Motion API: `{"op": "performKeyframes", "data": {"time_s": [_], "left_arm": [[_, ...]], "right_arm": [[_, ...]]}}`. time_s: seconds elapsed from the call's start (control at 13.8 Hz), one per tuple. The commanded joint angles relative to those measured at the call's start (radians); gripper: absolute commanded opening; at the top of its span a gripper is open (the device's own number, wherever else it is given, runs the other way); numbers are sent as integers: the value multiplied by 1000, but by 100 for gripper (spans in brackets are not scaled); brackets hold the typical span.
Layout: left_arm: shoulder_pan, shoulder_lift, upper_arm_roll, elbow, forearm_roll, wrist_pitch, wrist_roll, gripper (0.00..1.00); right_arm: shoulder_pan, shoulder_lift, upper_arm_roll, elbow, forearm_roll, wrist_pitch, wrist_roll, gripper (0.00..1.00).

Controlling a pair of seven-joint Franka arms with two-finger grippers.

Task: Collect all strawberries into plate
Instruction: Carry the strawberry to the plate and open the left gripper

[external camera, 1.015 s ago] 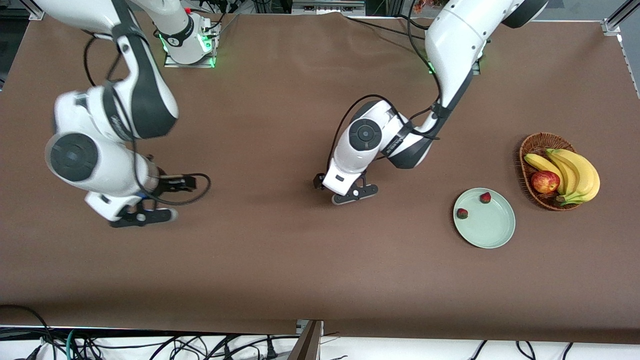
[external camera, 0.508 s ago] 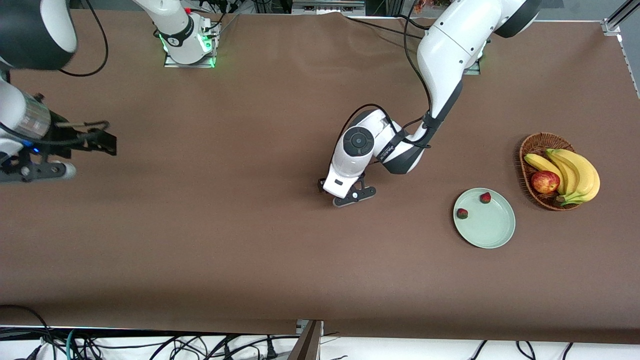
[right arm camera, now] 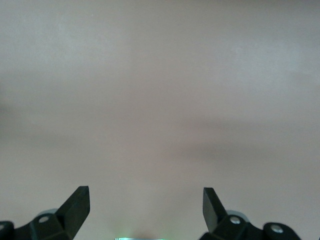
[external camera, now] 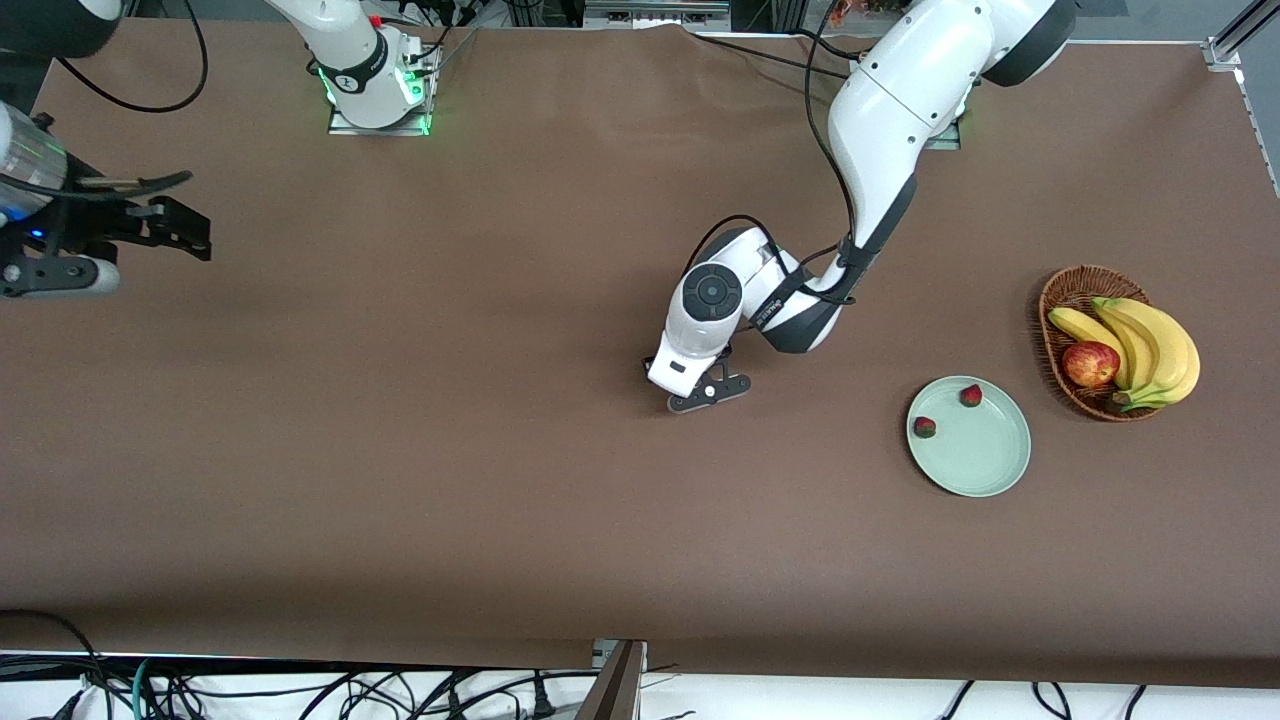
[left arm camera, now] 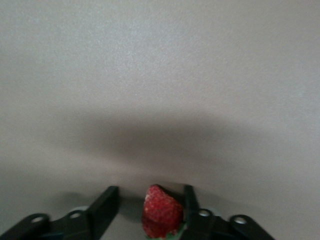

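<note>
Left gripper (left arm camera: 150,210), low over mid-table: 1 finger touches a strawberry (left arm camera: 161,212), the other stands apart. Right gripper (right arm camera: 145,205) waits, fingers apart. Plate (external camera: 985,470) holds 2 strawberries (external camera: 925,427).

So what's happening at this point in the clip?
The left gripper is down at the table near its middle, its fingers around the third strawberry: one touches it, a gap shows at the other. Two strawberries already lie in the plate, beside the fruit basket at the left arm's end. The right gripper waits, open, over the table's right-arm end.
</note>
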Motion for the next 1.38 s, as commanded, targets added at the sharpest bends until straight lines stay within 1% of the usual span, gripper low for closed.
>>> {"op": "performKeyframes", "data": {"time_s": [0.0,0.15,0.22,0.29,0.44,0.58,0.73,0.87,0.94,1.16,1.31], "left_arm": [[-3,-1,0,0,20,4,-2,30],[-6,-4,-9,7,13,4,-2,27],[-6,-6,-10,7,12,3,-2,18],[-6,-6,-10,7,12,-2,-2,17],[5,-22,-10,11,12,-21,-2,17],[37,-70,-10,37,10,-145,54,17],[70,-96,-10,101,7,-335,198,17],[119,-130,-4,128,19,-469,364,17],[156,-156,-3,126,21,-504,457,17],[273,-187,2,117,24,-600,781,19],[349,-196,4,111,24,-606,954,19]], "right_arm": [[-36,-59,9,-42,11,-6,-9,100],[-43,-65,7,-52,34,-8,-10,100],[-45,-66,-9,-56,44,-19,-10,100],[-43,-64,-20,-57,55,-26,-10,100],[-43,-58,-20,-59,60,-33,-10,100],[-42,-55,-20,-57,60,-33,-10,100],[-42,-46,-19,-56,60,-37,-10,100],[-42,-43,-20,-43,61,-49,-10,100],[-42,-36,-20,-42,63,-50,-10,100],[-42,-33,-20,-42,74,-50,-9,100],[-42,-32,-20,-42,72,-43,-4,100]]}}
